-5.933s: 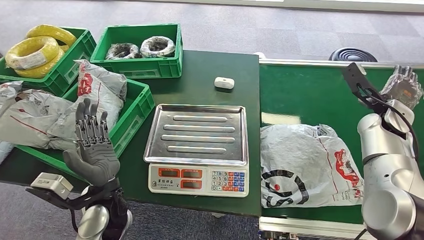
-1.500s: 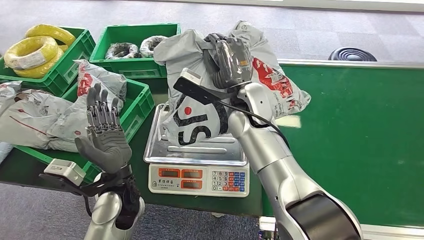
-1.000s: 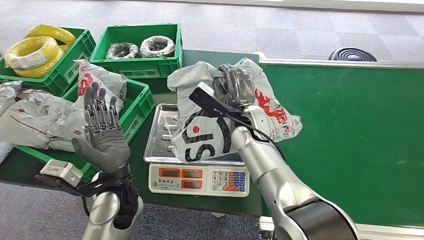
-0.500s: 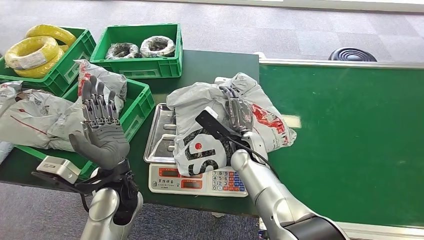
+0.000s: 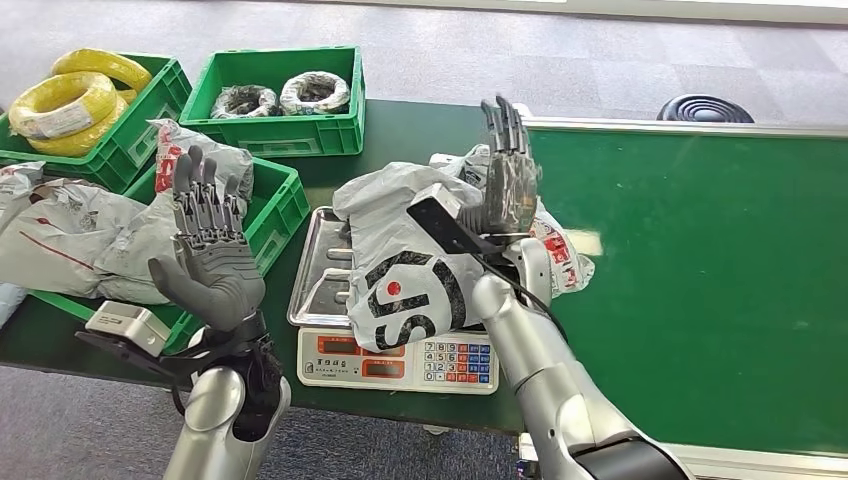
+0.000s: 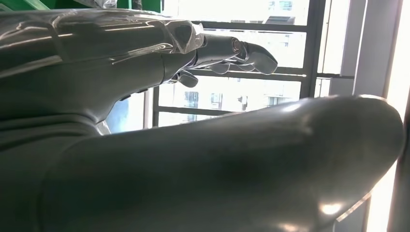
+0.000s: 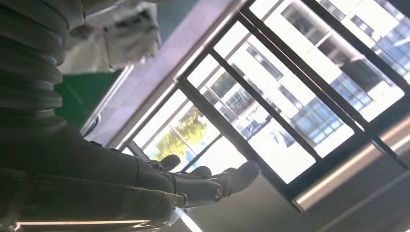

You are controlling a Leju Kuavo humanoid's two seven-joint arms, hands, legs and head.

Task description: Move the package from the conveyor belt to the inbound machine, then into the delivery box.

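— The package (image 5: 420, 255) is down on the scale (image 5: 330, 285) now, draped over its front edge. Half a second ago the right hand (image 5: 510, 180) still gripped it.

— Now that hand's raised, fingers spread, empty. The left hand (image 5: 205, 255) waits open beside the green crate (image 5: 275, 215), likely to take it next.

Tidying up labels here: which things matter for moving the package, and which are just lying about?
Job: grey plastic package, steel-topped scale, green conveyor belt, green crate of grey parcels, right hand.
Lying about: yellow cable coils, black wire coils, small white device.
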